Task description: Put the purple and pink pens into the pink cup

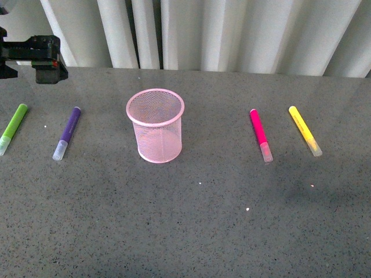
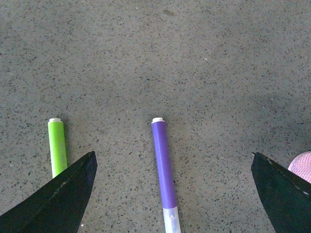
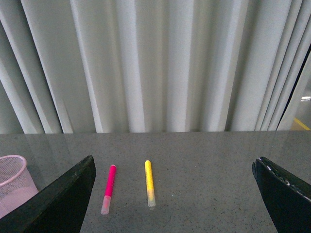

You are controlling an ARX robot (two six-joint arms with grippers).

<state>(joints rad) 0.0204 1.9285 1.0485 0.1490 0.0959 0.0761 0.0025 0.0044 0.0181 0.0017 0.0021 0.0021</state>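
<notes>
The pink cup [image 1: 155, 124] stands upright on the grey table, left of centre. The purple pen [image 1: 68, 132] lies flat to its left, clear cap toward me. The pink pen [image 1: 260, 134] lies flat to the cup's right. In the left wrist view my left gripper [image 2: 173, 154] hovers open above the purple pen [image 2: 164, 170], which runs between the two fingers without touching them. The cup's rim [image 2: 302, 165] peeks in beside one finger. My right gripper [image 3: 173, 159] is open and empty, held back from the pink pen [image 3: 109, 187] and the cup [image 3: 12, 179].
A lime-green marker [image 1: 13, 128] lies left of the purple pen, near the table's left edge. A yellow marker [image 1: 305, 131] lies right of the pink pen. My left arm [image 1: 40, 55] hangs at the far left. White curtains back the table.
</notes>
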